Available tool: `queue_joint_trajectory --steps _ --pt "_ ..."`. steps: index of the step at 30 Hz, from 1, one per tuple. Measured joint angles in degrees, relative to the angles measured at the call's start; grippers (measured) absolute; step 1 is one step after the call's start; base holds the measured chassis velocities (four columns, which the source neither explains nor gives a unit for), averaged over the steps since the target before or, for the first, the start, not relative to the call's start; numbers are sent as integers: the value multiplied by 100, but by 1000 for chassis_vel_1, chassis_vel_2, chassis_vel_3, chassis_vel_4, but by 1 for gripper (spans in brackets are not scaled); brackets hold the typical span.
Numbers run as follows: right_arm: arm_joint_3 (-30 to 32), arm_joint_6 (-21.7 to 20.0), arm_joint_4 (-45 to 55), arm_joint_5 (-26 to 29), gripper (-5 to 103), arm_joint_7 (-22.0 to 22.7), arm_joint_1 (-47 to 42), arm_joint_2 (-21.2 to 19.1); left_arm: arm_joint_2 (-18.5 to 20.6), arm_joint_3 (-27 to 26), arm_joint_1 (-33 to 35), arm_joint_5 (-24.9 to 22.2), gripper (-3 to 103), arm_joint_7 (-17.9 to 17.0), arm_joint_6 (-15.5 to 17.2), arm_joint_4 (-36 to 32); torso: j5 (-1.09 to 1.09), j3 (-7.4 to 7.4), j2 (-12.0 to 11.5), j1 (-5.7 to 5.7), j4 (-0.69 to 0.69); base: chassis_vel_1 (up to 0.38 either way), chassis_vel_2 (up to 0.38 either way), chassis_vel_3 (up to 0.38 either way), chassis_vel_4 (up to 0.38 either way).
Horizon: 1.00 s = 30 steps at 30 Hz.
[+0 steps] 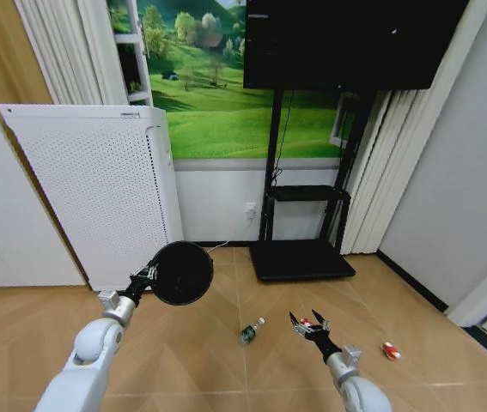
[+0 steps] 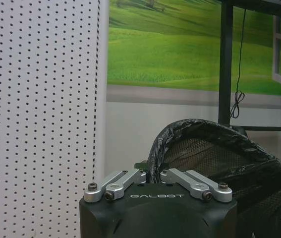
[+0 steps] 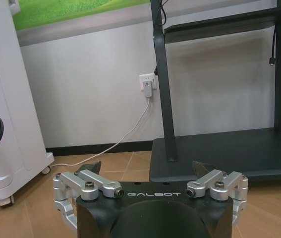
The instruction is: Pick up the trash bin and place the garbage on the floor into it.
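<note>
My left gripper (image 1: 147, 279) is raised off the floor and shut on the rim of the black mesh trash bin (image 1: 181, 273). In the left wrist view the left gripper (image 2: 151, 171) pinches the bag-lined rim of the trash bin (image 2: 219, 158). The garbage lies on the wooden floor: a small clear bottle (image 1: 252, 330) with a green label, a red-and-white piece (image 1: 306, 323) and another red-and-white piece (image 1: 390, 350). My right gripper (image 1: 310, 323) hangs open low over the floor, right by the first red-and-white piece. The right gripper (image 3: 147, 168) has nothing between its fingers.
A tall white perforated appliance (image 1: 97, 197) on castors stands at the left wall. A black TV stand with a flat base (image 1: 299, 259) sits ahead, with a black cable hanging coiled. A wall corner (image 1: 483, 300) juts in at the right.
</note>
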Motion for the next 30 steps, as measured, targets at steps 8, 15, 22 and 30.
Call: queue_joint_trajectory --steps 8,15,22,30 --pt "-9 144 -115 -27 100 -11 10 -11 -27 109 -39 15 7 -18 33 35 -1 2 -1 3 1 -149 153 159 -165" --pt "-243 128 -508 -81 100 -284 130 -61 -66 323 -233 -13 7 244 -11 306 0 0 0 0 0 16 -20 -15 9" --pt "-727 6 -843 -80 100 -340 386 -67 -219 1095 -942 43 7 512 -144 974 -2 0 -1 0 0 13 -14 -13 15" --pt "-1254 -435 -1316 -367 100 -284 877 -9 -636 2497 -2136 213 7 586 -250 1718 -2 2 -2 1 -2 0 0 0 0"
